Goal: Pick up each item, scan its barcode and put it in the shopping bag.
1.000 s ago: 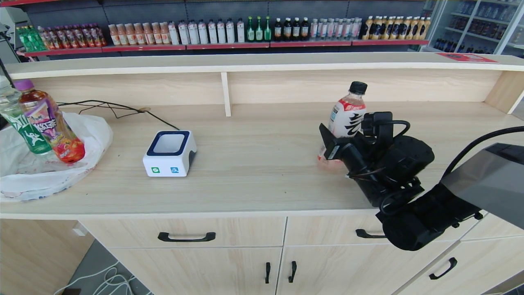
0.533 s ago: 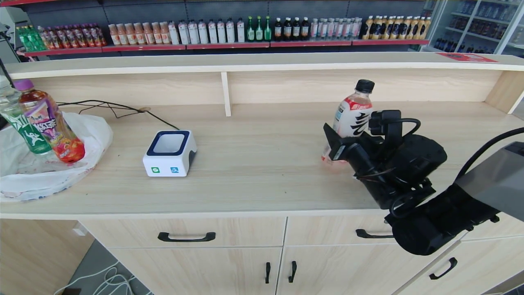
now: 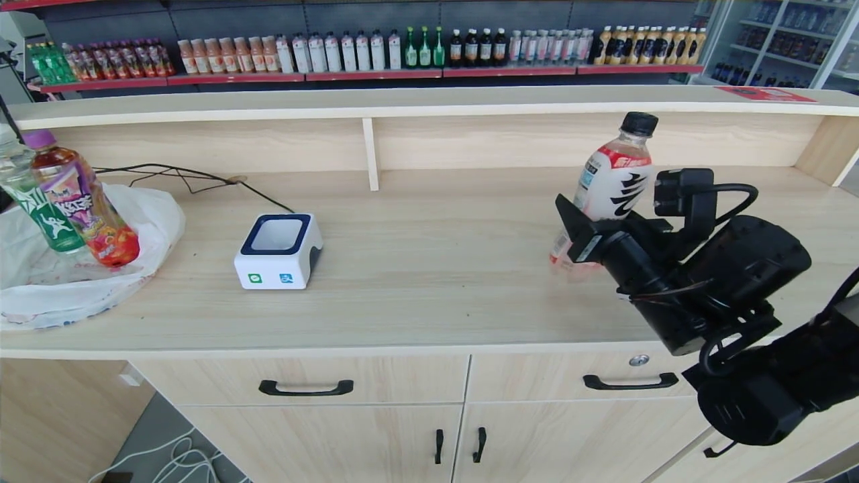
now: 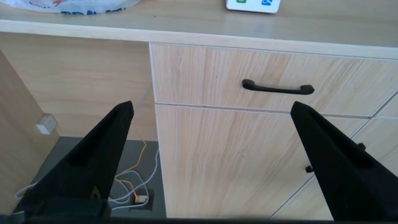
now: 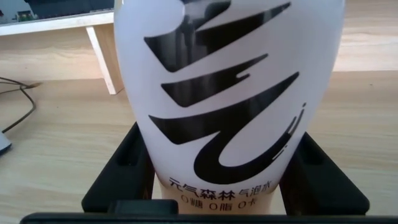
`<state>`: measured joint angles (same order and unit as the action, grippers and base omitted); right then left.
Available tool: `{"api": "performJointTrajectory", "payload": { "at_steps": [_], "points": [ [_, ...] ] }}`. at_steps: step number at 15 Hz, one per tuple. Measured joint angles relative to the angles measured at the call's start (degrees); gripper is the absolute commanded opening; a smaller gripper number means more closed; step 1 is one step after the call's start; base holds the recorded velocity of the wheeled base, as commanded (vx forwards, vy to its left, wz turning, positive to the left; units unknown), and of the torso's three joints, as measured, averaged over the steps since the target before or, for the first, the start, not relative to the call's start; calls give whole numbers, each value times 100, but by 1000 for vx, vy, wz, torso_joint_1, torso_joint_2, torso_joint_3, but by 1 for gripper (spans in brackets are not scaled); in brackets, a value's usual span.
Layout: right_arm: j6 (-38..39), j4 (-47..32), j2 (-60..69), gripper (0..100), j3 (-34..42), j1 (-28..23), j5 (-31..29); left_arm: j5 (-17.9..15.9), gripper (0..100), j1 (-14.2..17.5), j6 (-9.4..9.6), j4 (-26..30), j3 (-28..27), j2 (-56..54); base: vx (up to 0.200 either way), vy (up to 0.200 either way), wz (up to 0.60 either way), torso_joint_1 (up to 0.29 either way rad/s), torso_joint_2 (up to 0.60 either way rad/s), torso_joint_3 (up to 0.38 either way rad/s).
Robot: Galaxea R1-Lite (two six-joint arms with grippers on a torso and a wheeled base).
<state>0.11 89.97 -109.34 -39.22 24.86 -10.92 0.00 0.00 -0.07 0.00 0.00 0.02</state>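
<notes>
Two drinks already sit at the white shopping bag (image 3: 80, 288) on the left end of the table (image 3: 429, 315): a green-label bottle (image 3: 40, 215) and a purple-capped bottle (image 3: 84, 201). They're side by side and leaning left. Can't tell how deep in the bag they actually are.

The third one, a white-label bottle (image 3: 614, 184) with a black cap, is over on the right side of the table. The right pincer (image 3: 594, 231) is clamped on its lower half, one finger on each side. In the right wrist view you get that same white-label bottle (image 5: 227, 106) up close, snug inside the right pincer (image 5: 221, 186). It's tilted, with the cap leaning right and away. Honestly can't say whether its base touches the wood.

The little white scanner (image 3: 278, 250) with the dark blue rim sits left of the middle, well apart from both the held bottle and the bag. A black cable (image 3: 194, 176) runs from it toward the far left.

The left pincer (image 4: 211, 168) hangs down below the table edge with its fingers wide apart and nothing between them. It faces a drawer with a black handle (image 4: 278, 88).
</notes>
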Motion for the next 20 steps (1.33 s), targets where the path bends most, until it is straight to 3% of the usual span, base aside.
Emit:
{"api": "performJointTrajectory", "payload": {
  "at_steps": [6, 10, 18, 20],
  "points": [
    [-1, -5, 980, 0, 1125, 94, 1, -2, 100, 0, -6, 0, 0, 0, 0, 0, 0, 0, 0, 0],
    [0, 0, 1358, 0, 1482, 166, 0, 0, 100, 0, 5, 0, 0, 0, 0, 0, 0, 0, 0, 0],
    [155, 2, 2047, 0, 2018, 1451, 107, 0, 100, 0, 0, 0, 0, 0, 0, 0, 0, 0, 0, 0],
    [464, 0, 2221, 0, 2020, 1510, 713, 0, 100, 0, 0, 0, 0, 0, 0, 0, 0, 0, 0, 0]
  ]
}}
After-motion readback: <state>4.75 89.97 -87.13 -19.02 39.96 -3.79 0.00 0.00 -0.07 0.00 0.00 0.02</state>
